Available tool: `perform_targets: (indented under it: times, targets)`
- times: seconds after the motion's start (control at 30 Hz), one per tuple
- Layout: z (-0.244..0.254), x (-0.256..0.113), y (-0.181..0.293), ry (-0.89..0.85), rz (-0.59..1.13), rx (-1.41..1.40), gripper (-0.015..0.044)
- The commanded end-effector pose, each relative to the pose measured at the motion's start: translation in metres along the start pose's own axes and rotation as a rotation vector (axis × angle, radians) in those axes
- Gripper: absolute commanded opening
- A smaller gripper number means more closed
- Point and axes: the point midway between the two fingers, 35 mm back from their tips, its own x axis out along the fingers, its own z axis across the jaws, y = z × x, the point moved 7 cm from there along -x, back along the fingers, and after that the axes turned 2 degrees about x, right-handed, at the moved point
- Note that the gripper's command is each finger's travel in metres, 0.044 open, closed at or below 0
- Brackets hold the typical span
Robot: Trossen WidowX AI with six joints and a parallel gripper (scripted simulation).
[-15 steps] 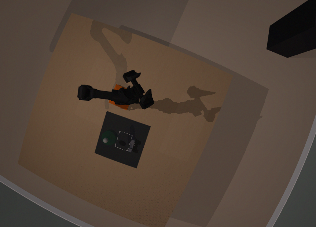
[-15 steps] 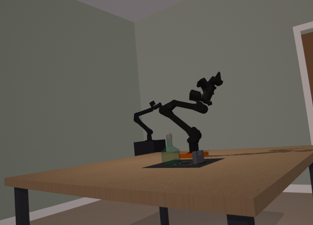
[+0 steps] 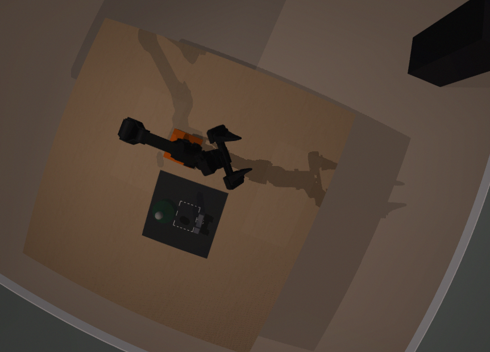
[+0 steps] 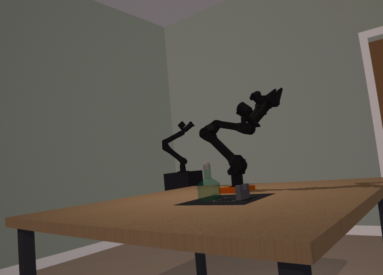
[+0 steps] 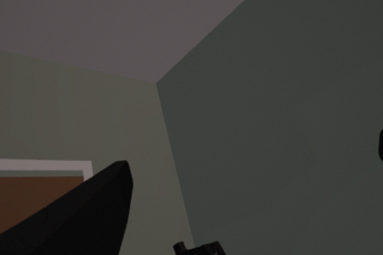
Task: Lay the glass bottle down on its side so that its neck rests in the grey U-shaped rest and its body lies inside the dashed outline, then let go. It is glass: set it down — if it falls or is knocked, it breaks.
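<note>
Dark fingers before bare walls [image 5: 277,108].

My wrist view cuts off both my fingers at its edges; the doorway [image 4: 375,96] [image 5: 40,198] is cropped too.
</note>
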Motion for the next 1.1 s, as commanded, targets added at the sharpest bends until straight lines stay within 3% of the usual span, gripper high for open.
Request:
perform_targets:
  times: [0.0, 0.27, 0.57, 0.73, 1.07]
  targets:
    - [-0.034, 0.002, -0.003, 0.184, 0.045, 0.012, 0.0440]
    - [-0.108, -0.020, -0.028, 0.615, 0.066, 0.016, 0.0440]
    - [-0.173, -0.088, -0.072, 1.184, -0.035, 0.139, 0.0440]
    - [-0.188, -0.139, -0.099, 1.495, -0.167, 0.233, 0.0440]
    - [-0.176, -0.221, -0.135, 1.935, -0.476, 0.420, 0.0440]
